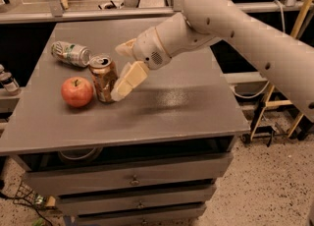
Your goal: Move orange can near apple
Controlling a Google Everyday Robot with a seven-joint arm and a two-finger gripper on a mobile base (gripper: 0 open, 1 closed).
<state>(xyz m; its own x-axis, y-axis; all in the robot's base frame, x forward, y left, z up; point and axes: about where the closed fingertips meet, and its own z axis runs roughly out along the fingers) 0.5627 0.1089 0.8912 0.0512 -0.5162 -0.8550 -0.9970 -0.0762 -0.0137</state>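
The orange can (103,78) stands upright on the grey table (186,107), just right of the red apple (77,91), with a small gap between them. My gripper (120,71) is open at the can's right side. Its front finger (129,79) points down-left with its tip close to the can's lower right side. Its back finger (126,48) shows behind and right of the can's top. The can is not held.
A green-and-white silver can (71,53) lies on its side behind the apple and the orange can. The table has drawers (132,180) below and a bowl (78,155) on the shelf under the top. Small bottles (7,82) stand off the table's left edge.
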